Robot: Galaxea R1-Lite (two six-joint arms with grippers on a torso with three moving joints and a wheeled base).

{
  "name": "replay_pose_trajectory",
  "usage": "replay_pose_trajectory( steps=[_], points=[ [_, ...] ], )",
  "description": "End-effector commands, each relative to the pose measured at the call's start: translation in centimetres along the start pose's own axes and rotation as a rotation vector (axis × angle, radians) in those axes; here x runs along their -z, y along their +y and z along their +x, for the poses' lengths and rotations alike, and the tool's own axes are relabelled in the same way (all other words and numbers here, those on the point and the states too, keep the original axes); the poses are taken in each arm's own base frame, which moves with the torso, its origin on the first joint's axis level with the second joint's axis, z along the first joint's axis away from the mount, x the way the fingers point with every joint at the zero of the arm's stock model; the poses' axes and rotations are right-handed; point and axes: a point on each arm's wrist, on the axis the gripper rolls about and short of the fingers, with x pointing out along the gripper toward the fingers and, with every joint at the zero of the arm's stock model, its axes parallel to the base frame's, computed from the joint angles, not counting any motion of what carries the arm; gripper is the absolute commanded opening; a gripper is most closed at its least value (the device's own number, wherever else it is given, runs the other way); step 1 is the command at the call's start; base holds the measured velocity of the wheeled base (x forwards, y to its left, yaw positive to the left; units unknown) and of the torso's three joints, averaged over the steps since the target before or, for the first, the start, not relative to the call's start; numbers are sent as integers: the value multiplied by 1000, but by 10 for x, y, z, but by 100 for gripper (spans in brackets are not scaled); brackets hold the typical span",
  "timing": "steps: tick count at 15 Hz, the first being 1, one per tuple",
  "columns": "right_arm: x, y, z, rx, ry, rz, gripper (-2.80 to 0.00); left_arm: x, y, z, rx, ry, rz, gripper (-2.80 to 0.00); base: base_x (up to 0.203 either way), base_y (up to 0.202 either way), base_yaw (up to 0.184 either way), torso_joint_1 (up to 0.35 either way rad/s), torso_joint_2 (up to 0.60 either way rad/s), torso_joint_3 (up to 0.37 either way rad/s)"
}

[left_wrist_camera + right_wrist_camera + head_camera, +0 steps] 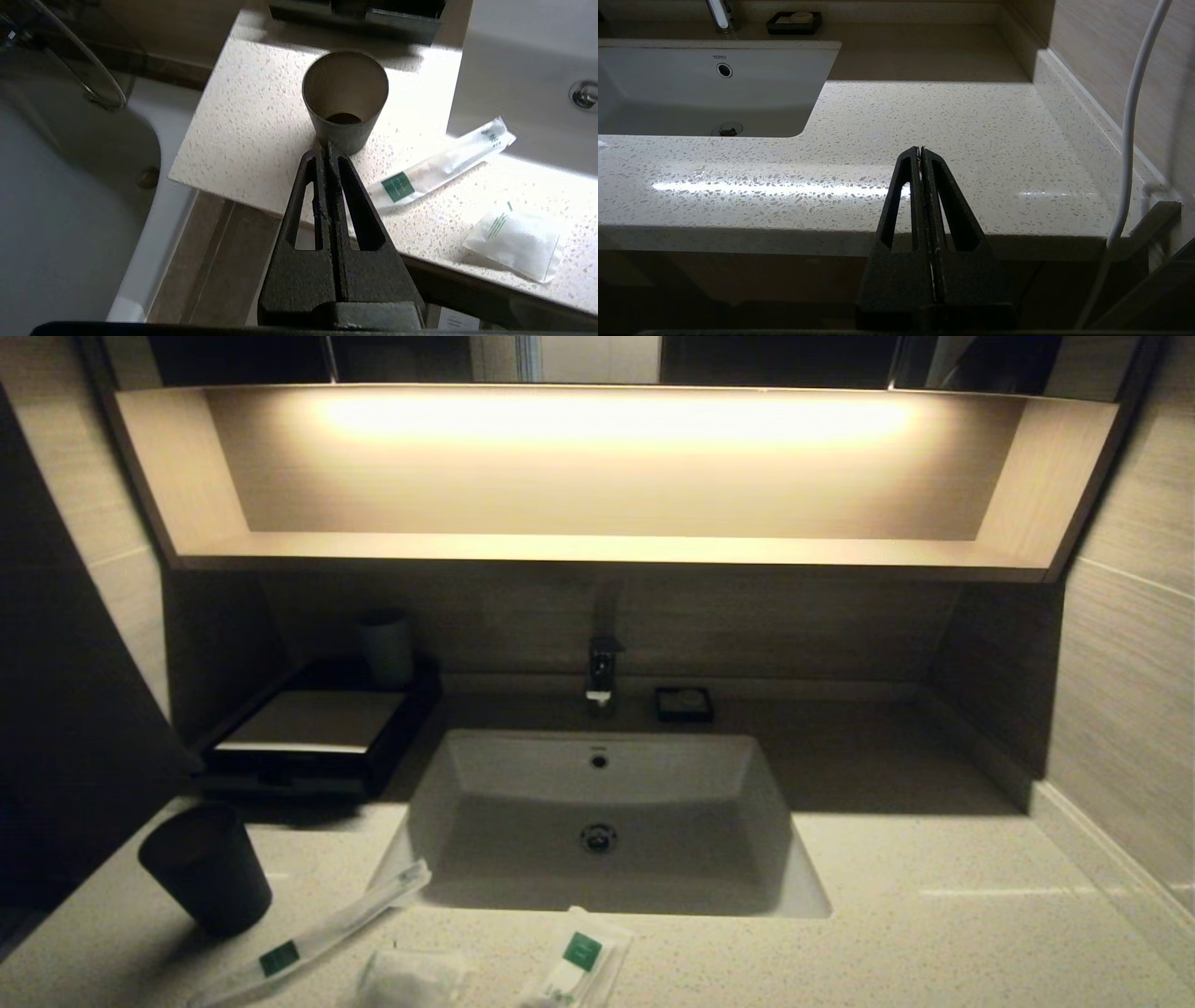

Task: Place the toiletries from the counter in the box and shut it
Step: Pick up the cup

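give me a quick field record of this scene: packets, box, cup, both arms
packets: long packet, puffy packet and short packet on the counter, none boxed
box: black box behind them, left of the sink
cup: dark cup upright by the long packet
left gripper: fingers shut, empty, before the cup
right gripper: fingers shut, empty, at the counter's front edge

Glossy speckled stone counter, see-through plastic packets, matt dark cup, smooth white basin.
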Motion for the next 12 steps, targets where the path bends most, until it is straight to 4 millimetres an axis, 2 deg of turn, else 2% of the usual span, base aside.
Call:
replay_pose_trajectory(
  steps=[1,4,8,12],
  points=[
    [0,0,0,0,1,0,-280,6,-1,4,-1,21,3,-280,0,0,0,0,0,0],
    [0,0,0,1,1,0,-280,13,-1,6,-11,55,-8,-280,0,0,0,0,0,0],
    [0,0,0,1,1,0,-280,30,-2,17,-27,136,4,-280,0,0,0,0,0,0],
    [0,0,0,0,1,0,-280,39,-4,26,-24,190,14,-280,0,0,0,0,0,0]
  ],
)
